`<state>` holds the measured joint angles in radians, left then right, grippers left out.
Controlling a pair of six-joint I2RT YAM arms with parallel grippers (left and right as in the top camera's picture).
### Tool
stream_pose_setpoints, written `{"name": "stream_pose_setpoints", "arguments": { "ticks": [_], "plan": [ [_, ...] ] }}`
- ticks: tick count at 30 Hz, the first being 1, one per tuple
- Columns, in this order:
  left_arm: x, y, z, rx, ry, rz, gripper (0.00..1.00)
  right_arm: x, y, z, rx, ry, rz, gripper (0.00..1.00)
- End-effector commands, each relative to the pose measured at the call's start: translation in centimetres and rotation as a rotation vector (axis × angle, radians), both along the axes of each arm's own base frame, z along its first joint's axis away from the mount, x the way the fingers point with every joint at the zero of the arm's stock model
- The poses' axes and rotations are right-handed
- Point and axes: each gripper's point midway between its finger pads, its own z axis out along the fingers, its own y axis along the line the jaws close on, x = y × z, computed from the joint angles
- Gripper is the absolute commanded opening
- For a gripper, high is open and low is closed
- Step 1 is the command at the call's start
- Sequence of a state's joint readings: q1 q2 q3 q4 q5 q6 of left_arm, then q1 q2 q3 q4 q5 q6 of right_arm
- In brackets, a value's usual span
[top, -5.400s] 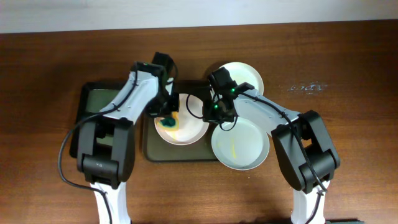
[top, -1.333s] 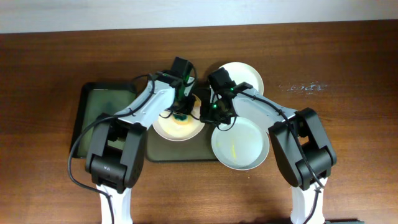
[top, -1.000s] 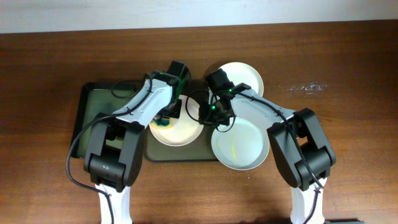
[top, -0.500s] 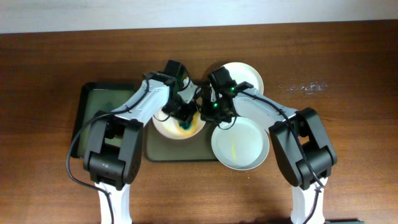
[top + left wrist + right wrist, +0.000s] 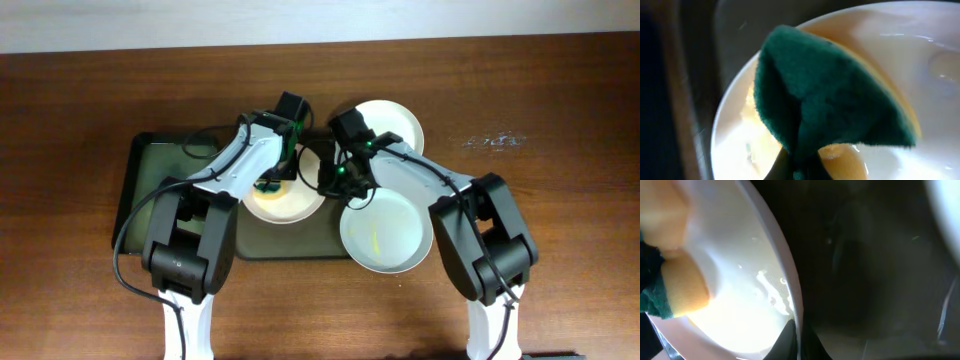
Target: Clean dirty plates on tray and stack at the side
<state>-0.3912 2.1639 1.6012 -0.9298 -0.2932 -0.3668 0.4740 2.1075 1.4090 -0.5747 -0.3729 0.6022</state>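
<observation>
Narrow black rectangular tray (image 5: 150, 190): far left on the brown wooden table (image 5: 560, 220).
Left gripper (image 5: 268, 186): clamped on a folded green-and-yellow scouring sponge (image 5: 835, 100), which is pressed into the round white smeared plate (image 5: 295, 205).
That plate: centre, lying on the large dark olive-brown rectangular tray (image 5: 290, 248).
Right gripper (image 5: 796, 335): fingers pinched together on the same plate's right rim.
Second white plate (image 5: 395, 120): at the tray's far right corner.
Third white plate (image 5: 390, 240), with a yellow streak inside: overlapping the tray's right edge.
</observation>
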Motion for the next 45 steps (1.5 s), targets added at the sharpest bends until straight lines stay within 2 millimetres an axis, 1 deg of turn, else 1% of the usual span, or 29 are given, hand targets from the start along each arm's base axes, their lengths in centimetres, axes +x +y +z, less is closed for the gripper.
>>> {"name": "stream_pose_setpoints", "arguments": {
  "ticks": [1,3,5,6,7,8,9,12,18,19,20,21,22,24,25,27,28,31,33,35,37,39,41,45],
  "plan": [
    [-2.0,3.0,-1.3,0.098,0.091,0.092,0.00,-1.9,-1.0,-2.4,-0.053,0.068,0.026,0.04],
    [-4.0,0.8,-2.0,-0.032,0.226,-0.042,0.00,-1.9,-1.0,-2.4,-0.053,0.067,0.026,0.04],
    [-5.8,-2.7,-2.2,-0.233,0.342,-0.245,0.00,-1.9,-1.0,-2.4,-0.053,0.067,0.026,0.04],
    [-6.9,-4.8,-1.9,-0.365,0.390,-0.363,0.00,-1.9,-1.0,-2.4,-0.053,0.068,0.027,0.04],
    [-7.8,-6.4,-1.5,-0.470,0.417,-0.451,0.00,-1.9,-1.0,-2.4,-0.053,0.068,0.027,0.04],
    [-8.6,-7.9,-0.8,-0.572,0.436,-0.525,0.00,-1.9,-1.0,-2.4,-0.053,0.068,0.027,0.04],
    [-9.1,-8.7,-0.3,-0.636,0.444,-0.568,0.00,-1.9,-1.0,-2.4,-0.052,0.068,0.027,0.04],
    [-9.1,-9.7,0.1,-0.696,0.433,-0.589,0.00,-2.0,-1.0,-2.4,-0.049,0.070,0.028,0.04],
    [-7.0,-10.3,-0.2,-0.700,0.340,-0.616,0.00,-2.0,-1.0,-2.4,-0.050,0.070,0.028,0.04],
    [-6.4,-10.3,-0.3,-0.693,0.315,-0.608,0.00,-2.0,-1.0,-2.4,-0.050,0.070,0.028,0.04],
    [-5.2,-10.0,-0.6,-0.656,0.281,-0.557,0.00,-2.0,-1.0,-2.4,-0.050,0.070,0.028,0.04],
    [-3.6,-8.9,-1.2,-0.578,0.232,-0.463,0.00,-2.0,-1.0,-2.4,-0.050,0.070,0.028,0.04],
    [-2.4,-7.9,-1.6,-0.507,0.193,-0.377,0.00,-2.0,-1.0,-2.4,-0.050,0.070,0.028,0.04],
    [0.2,-5.0,-2.1,-0.342,0.092,-0.202,0.00,-2.0,-1.0,-2.4,-0.050,0.071,0.028,0.04],
    [1.2,-3.1,-2.1,-0.246,0.038,-0.109,0.00,-2.1,-1.0,-2.4,-0.052,0.073,0.028,0.04],
    [2.2,-0.9,-1.6,-0.144,-0.016,-0.017,0.00,-2.1,-1.1,-2.5,-0.054,0.076,0.028,0.04],
    [2.8,0.2,-0.8,-0.096,-0.043,0.024,0.00,-2.2,-1.1,-2.5,-0.054,0.076,0.029,0.04],
    [4.0,1.3,1.1,-0.058,-0.077,0.052,0.00,-2.1,-1.1,-2.5,-0.054,0.076,0.029,0.04],
    [4.9,2.0,2.8,-0.039,-0.101,0.066,0.00,-2.1,-1.0,-2.5,-0.054,0.075,0.029,0.04],
    [5.3,2.3,4.0,-0.037,-0.104,0.075,0.00,-2.1,-1.1,-2.5,-0.054,0.076,0.029,0.04],
    [5.0,2.4,5.3,-0.045,-0.083,0.077,0.00,-2.1,-1.0,-2.5,-0.054,0.068,0.043,0.04],
    [4.2,2.3,6.6,-0.054,-0.038,0.070,0.00,-2.1,-1.1,-2.4,-0.054,0.066,0.044,0.04],
    [3.3,1.8,7.6,-0.078,0.013,0.028,0.00,-1.9,-1.0,-2.4,-0.050,0.059,0.044,0.04],
    [1.7,0.3,8.2,-0.157,0.107,-0.080,0.00,-1.4,-0.7,-1.9,-0.044,0.023,0.088,0.04]
  ]
}}
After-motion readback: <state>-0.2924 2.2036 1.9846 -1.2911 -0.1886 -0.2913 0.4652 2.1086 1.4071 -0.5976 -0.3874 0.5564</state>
